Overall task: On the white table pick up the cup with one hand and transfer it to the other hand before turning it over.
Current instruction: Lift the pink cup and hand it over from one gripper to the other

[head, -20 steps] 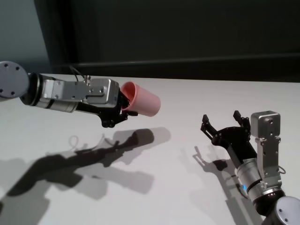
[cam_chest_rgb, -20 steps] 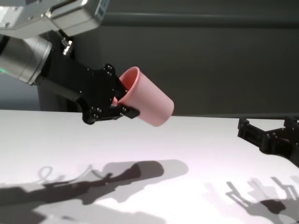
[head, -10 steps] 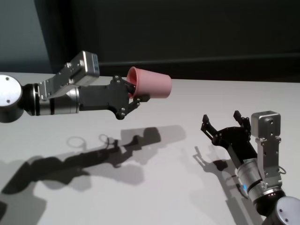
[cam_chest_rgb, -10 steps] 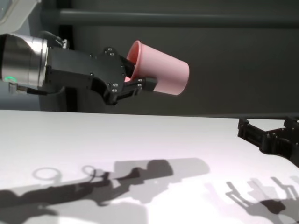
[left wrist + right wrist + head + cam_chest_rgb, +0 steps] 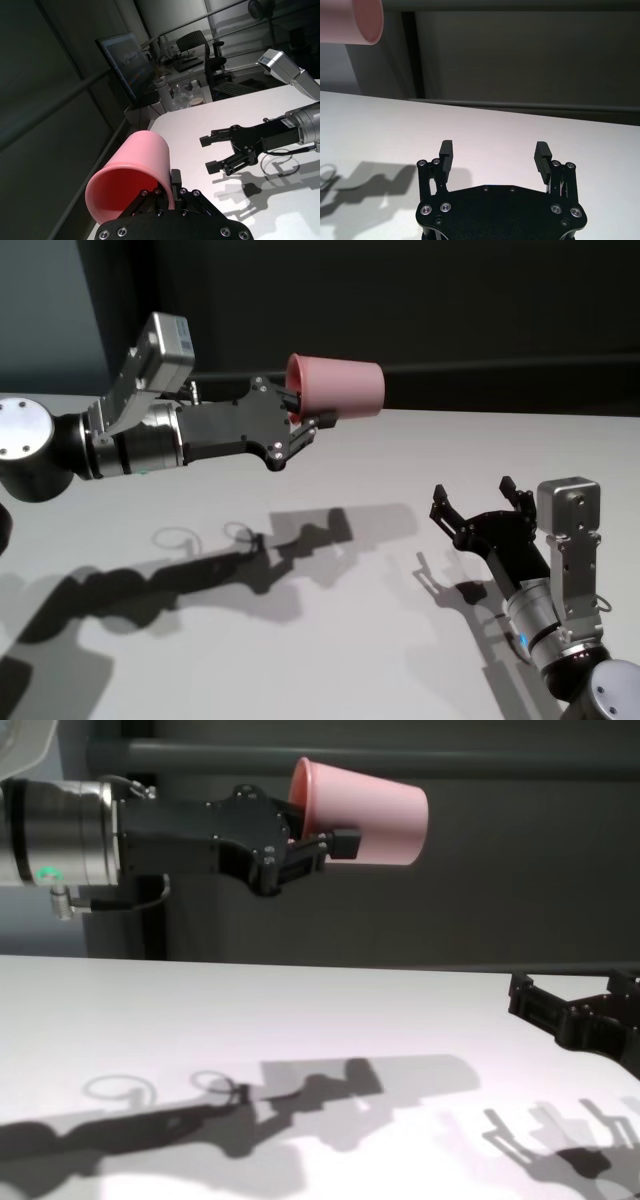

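My left gripper is shut on the rim of the pink cup, one finger inside and one outside. It holds the cup on its side, high above the white table, base pointing towards my right arm. The cup also shows in the chest view, the left wrist view and the corner of the right wrist view. My right gripper is open and empty, low over the table at the right, well apart from the cup. It also shows in the right wrist view.
A dark wall runs behind the table's far edge. The arms' shadows lie on the tabletop. Past the table's end, the left wrist view shows a monitor and an office chair.
My left arm has lifted the cup higher and moved it right, tilting it from base-down to about level. The right arm has not moved.
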Robot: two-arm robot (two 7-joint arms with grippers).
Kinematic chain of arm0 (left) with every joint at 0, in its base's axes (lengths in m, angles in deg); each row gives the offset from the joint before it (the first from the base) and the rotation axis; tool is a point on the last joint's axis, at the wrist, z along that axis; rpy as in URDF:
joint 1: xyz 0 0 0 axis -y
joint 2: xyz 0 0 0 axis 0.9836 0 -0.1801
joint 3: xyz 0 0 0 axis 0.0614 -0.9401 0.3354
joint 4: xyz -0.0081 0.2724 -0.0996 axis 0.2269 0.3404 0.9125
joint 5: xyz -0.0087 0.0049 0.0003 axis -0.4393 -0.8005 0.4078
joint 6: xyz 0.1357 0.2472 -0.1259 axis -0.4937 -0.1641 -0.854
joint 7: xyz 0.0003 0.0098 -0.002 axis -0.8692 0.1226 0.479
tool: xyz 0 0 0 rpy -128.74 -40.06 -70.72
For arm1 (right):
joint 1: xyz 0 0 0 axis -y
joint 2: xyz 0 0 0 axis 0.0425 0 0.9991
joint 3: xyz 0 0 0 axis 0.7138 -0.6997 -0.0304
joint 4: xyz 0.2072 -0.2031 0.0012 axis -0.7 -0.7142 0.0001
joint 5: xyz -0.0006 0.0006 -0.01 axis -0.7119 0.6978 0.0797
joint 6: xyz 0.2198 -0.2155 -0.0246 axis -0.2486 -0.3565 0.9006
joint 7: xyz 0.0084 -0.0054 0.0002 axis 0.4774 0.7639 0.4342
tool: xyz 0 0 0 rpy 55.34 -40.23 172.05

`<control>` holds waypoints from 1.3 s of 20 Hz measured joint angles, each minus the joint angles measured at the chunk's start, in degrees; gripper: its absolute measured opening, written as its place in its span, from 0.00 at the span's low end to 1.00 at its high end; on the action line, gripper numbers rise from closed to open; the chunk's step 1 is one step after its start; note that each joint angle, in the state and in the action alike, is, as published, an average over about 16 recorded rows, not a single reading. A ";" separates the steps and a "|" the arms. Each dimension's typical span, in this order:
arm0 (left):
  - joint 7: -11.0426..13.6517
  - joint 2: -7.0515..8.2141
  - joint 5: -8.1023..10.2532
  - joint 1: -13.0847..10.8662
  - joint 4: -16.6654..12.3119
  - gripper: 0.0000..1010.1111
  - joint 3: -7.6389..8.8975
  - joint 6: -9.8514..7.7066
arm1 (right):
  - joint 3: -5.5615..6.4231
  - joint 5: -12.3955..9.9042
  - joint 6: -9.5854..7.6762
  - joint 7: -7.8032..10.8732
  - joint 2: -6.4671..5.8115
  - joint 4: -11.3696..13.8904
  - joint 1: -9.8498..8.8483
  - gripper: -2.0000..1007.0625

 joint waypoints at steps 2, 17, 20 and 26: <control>0.46 -0.53 1.17 0.20 0.34 0.04 0.22 0.08 | 0.00 0.00 0.00 0.00 0.00 0.00 0.00 0.99; 4.59 -2.36 7.02 1.68 2.09 0.04 0.14 0.87 | 0.00 0.00 0.00 0.00 0.00 0.00 0.00 0.99; 5.44 -2.48 7.98 1.81 2.56 0.04 0.04 1.14 | 0.00 0.00 0.00 0.00 0.00 0.00 0.00 0.99; 6.82 -2.68 9.77 1.92 3.36 0.04 0.02 1.65 | 0.00 0.00 0.00 0.00 0.00 0.00 0.00 0.99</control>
